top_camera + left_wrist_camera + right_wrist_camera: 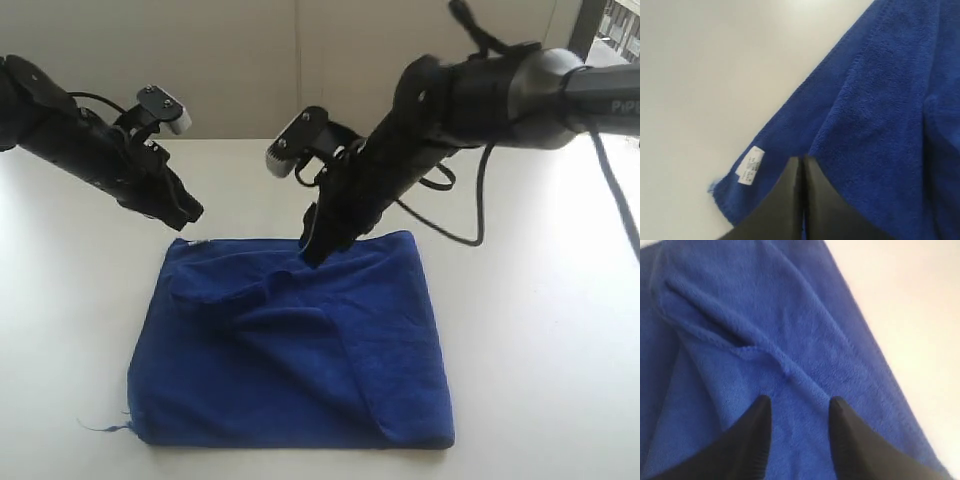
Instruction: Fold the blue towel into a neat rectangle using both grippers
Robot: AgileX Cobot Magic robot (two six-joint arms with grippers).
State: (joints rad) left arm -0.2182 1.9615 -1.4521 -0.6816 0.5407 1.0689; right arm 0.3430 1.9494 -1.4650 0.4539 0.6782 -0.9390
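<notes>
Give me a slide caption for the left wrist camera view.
Left hand, fingers shut, over the blue towel near its white label, on a pale table.

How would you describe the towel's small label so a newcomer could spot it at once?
A blue towel lies folded on the white table. At its corner nearest the left gripper, a small white label sits at the hem. It is the only white patch on the blue cloth.
</notes>
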